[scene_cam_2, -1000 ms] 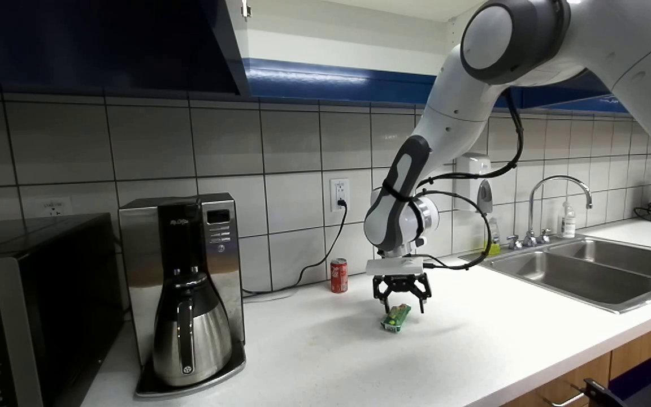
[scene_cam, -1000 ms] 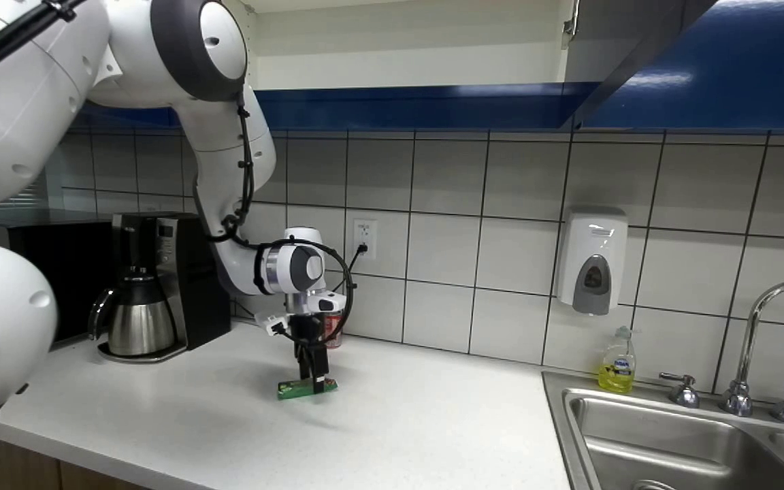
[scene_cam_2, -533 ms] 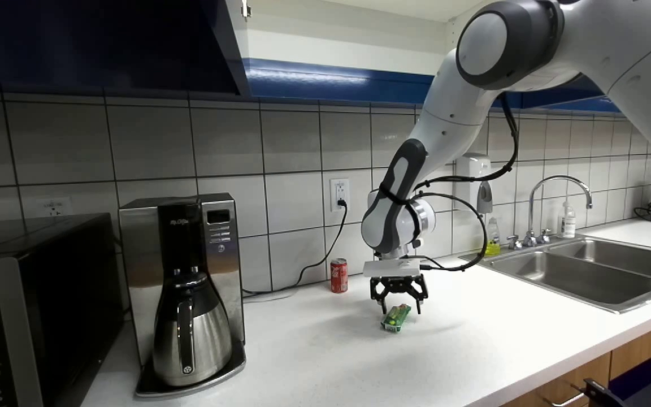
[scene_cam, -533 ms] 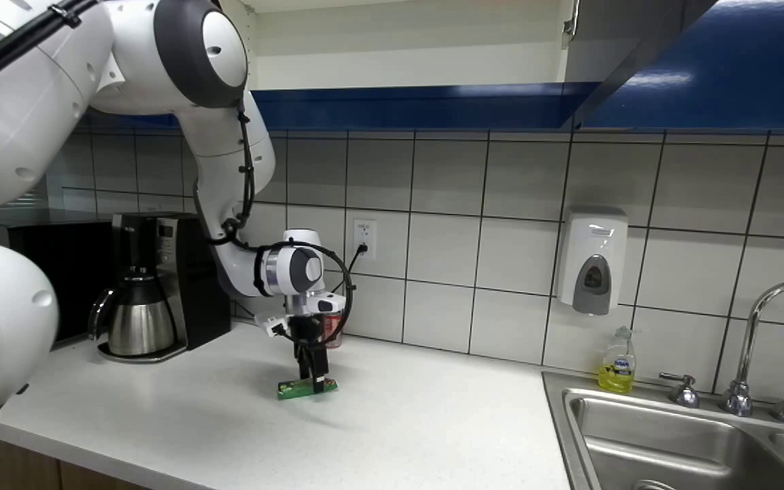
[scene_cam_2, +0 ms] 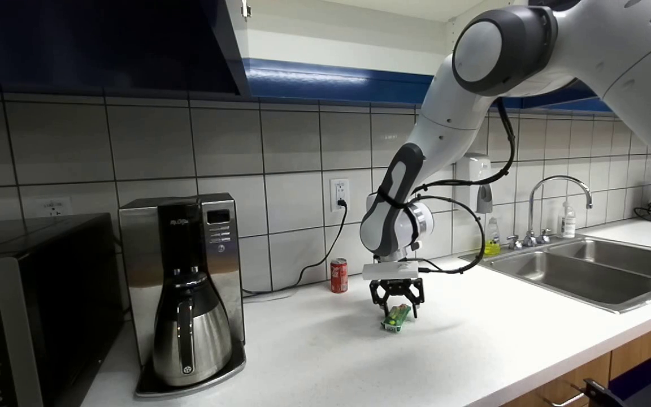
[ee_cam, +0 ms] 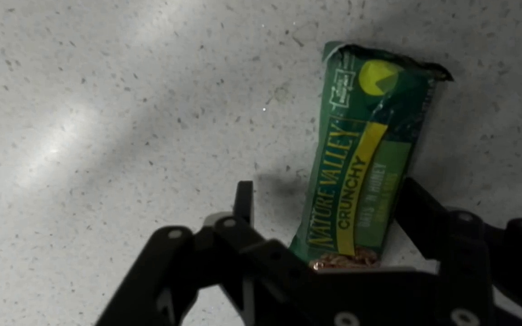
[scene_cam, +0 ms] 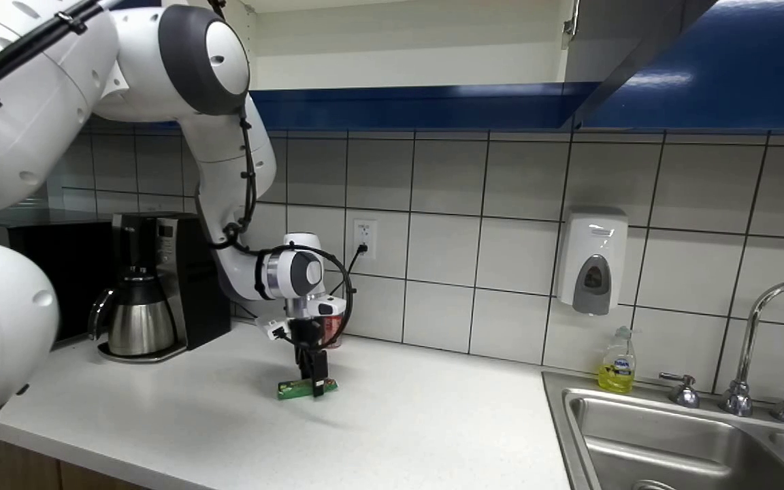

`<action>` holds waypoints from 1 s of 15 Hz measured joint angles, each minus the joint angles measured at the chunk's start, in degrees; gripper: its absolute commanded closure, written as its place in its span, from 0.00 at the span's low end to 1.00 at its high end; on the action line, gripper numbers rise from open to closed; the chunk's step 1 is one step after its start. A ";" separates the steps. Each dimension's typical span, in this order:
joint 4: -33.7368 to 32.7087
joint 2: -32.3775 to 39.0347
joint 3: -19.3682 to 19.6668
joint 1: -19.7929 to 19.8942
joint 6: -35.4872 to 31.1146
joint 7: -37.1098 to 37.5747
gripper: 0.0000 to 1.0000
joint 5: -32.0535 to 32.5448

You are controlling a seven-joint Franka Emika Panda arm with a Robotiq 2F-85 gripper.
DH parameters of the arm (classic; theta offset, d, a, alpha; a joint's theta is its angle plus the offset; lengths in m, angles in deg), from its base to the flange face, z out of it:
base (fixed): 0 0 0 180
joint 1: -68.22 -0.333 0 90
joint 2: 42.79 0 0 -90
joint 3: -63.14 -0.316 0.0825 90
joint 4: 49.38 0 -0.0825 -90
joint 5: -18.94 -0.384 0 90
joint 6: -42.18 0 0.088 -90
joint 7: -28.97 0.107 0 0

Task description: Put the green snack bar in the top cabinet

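Flat, oblong, green film-wrapped snack bar [ee_cam: 356,158] lies on white, speckled, stone-like tabletop [scene_cam_2: 303,350], with black, jointed, two-fingered hand [scene_cam_2: 400,314] astride it, parted wider than the bar, presumably so placed to pinch its narrow width.

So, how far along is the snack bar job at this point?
Looks done: the top cabinet is open, its pale interior showing. In hand: the open gripper straddles the green snack bar, with a visible gap on one side in the wrist view, so no grip yet. Left: close on the bar, lift it off the counter and set it inside the cabinet.
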 measured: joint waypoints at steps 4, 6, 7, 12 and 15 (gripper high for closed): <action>-1.15 0.81 -0.05 -0.29 -0.03 0.00 0.75 -0.07; -1.58 1.09 -0.03 -0.52 -0.01 0.00 0.79 -0.07; -1.59 1.10 -0.02 -0.53 -0.01 0.00 0.79 -0.07; -1.61 1.10 -0.01 -0.54 0.02 0.00 0.79 -0.07; -1.64 1.09 0.02 -0.54 0.03 0.00 0.79 -0.07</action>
